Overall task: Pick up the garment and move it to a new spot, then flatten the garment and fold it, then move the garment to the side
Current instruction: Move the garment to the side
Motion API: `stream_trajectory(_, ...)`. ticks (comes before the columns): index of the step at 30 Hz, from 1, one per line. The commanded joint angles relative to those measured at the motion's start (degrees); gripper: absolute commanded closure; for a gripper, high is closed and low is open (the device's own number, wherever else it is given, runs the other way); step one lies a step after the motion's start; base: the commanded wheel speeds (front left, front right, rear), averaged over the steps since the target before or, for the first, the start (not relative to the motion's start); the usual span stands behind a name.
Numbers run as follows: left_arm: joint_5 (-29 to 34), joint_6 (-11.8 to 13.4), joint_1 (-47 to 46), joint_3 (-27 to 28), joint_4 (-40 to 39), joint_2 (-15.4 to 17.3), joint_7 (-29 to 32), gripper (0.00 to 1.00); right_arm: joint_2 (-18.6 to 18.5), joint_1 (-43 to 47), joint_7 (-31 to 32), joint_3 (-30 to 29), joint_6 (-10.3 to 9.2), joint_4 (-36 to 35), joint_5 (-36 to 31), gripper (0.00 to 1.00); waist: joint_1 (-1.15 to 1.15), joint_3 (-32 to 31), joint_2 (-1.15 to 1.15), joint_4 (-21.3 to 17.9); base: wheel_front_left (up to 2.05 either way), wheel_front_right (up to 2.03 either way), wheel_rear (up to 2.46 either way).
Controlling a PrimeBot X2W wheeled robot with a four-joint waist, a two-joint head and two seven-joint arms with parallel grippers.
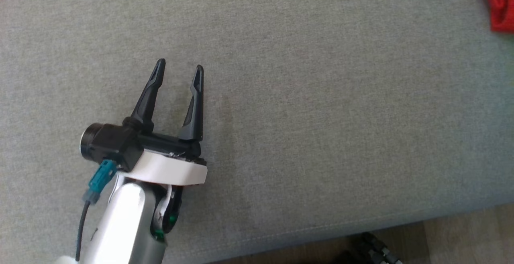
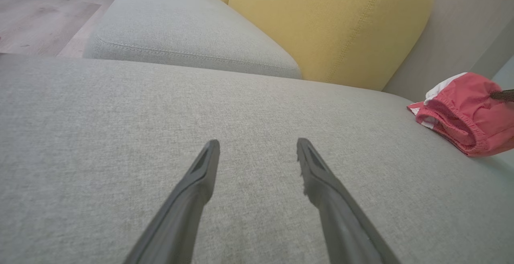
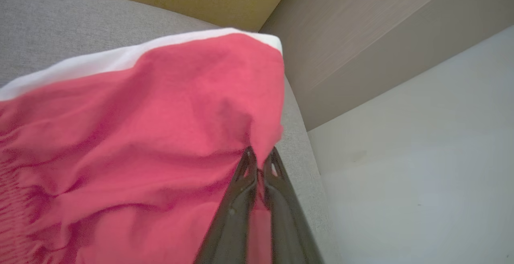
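Observation:
The garment (image 3: 140,135) is red with a white band and an elastic gathered edge. It lies bunched at the right end of the grey sofa seat, seen in the head view's top right corner (image 1: 500,3) and at the right of the left wrist view (image 2: 466,113). My right gripper (image 3: 260,157) is shut, its tips pinching a fold of the red cloth. My left gripper (image 1: 180,68) hovers over bare seat at the lower left of the head view, open, with nothing between its fingers (image 2: 202,167).
The grey sofa seat (image 1: 321,115) stretches across the head view, its front edge at the bottom right with wood floor (image 1: 461,236) beyond. A yellow back cushion (image 2: 321,27) and a second grey seat cushion (image 2: 180,35) stand behind. A pale wall lies past the sofa's right end.

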Motion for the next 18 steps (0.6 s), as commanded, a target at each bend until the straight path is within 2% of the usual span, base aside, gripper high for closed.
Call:
stream_trajectory(1, 0.30, -0.11, -0.96, 1.32, -2.13, 0.01, -0.69, 0.00, -1.34, -1.56, 0.20, -0.30, 0.36, -2.43, -0.73, 1.00, 0.00, 0.10, 0.00, 0.09, 0.00, 0.00, 0.00)
stream_trajectory(3, 0.37, -0.14, -0.95, 1.39, -2.05, -0.02, -0.69, 0.00, -1.33, -1.41, 0.64, -1.34, 0.36, -2.98, -2.41, 1.00, 0.00, 0.10, 0.00, 0.20, 0.00, 0.00, 0.00)
stream_trajectory(4, 0.37, -0.17, -0.93, 1.39, -1.98, -0.04, -0.69, 0.00, -1.07, -1.27, 0.81, -1.99, 0.36, -3.25, -3.19, 0.94, 0.00, 0.06, 0.00, 0.27, 0.00, 0.00, 0.00)
stream_trajectory(6, 0.34, -0.19, -0.90, 1.41, -1.83, -0.09, -0.70, 0.00, -0.01, -0.91, 1.06, -3.17, 0.36, -3.72, -4.35, 0.51, 0.00, -0.14, 0.00, 0.38, 0.00, 0.00, 0.00)
stream_trajectory(7, 0.31, -0.17, -0.89, 1.44, -1.79, -0.11, -0.70, 0.00, 0.42, -0.75, 1.10, -3.62, 0.36, -3.88, -4.80, 0.05, 0.00, -0.22, 0.00, 0.42, 0.00, 0.00, 0.00)
stream_trajectory(8, 0.28, -0.15, -0.89, 1.46, -1.74, -0.14, -0.70, 0.00, 0.70, -0.63, 1.03, -4.00, 0.36, -3.98, -5.26, 0.00, 0.00, -0.31, 0.00, 0.45, 0.00, 0.00, 0.00)
stream_trajectory(18, -0.17, 0.03, -0.67, 1.74, -1.37, -0.39, -0.70, 0.00, 4.30, 0.29, -1.62, -5.79, 0.36, -4.83, -8.20, 0.00, 0.00, -2.18, 0.00, 0.97, 0.00, 0.00, 0.00)
